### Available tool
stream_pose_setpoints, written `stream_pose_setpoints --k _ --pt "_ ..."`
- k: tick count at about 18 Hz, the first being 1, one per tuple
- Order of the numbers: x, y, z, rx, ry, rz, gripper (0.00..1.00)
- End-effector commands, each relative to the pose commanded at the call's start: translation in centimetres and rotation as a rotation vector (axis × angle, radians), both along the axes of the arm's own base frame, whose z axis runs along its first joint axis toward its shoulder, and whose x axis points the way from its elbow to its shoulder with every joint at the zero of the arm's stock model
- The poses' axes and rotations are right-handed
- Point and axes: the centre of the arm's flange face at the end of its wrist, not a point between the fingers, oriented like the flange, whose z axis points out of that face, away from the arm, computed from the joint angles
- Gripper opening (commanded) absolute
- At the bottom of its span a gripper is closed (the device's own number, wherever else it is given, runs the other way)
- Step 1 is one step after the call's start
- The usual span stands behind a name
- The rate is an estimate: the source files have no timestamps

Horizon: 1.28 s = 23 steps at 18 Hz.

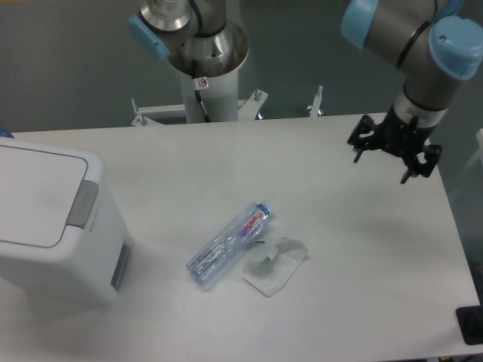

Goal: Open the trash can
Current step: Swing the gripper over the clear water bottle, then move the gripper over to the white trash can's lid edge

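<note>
Hanging above the table's right side, the claw (394, 155) is spread wide, holding nothing, far from the trash can (53, 222)

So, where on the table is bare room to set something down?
Bare table lies between the bottle and the right edge, below the gripper. Another free strip runs along the far edge, behind the trash can. It is crowded mid-front, where bottle and crumpled plastic wrapper lie together.

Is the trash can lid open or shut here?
Shut. The flat lid lies flush on the trash can, no gap showing; the end effector is far off to the side.
</note>
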Motion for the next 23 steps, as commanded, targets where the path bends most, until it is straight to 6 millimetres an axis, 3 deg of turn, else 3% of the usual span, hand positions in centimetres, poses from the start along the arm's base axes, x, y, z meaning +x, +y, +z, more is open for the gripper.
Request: stream_pose_setpoints --k 3,5,13,23 --pt "0.9 1.1 0.9 0.071 -0.036 0.056 1.00" --pt "3.4 3.6 2.1 0.084 -0.035 0.045 1.00" --pt "9.4 10.5 5.3 0.161 -0.095 0.132 1.00" --pt "17.8 15.6 8.4 0.215 -0.188 0.192 1.00"
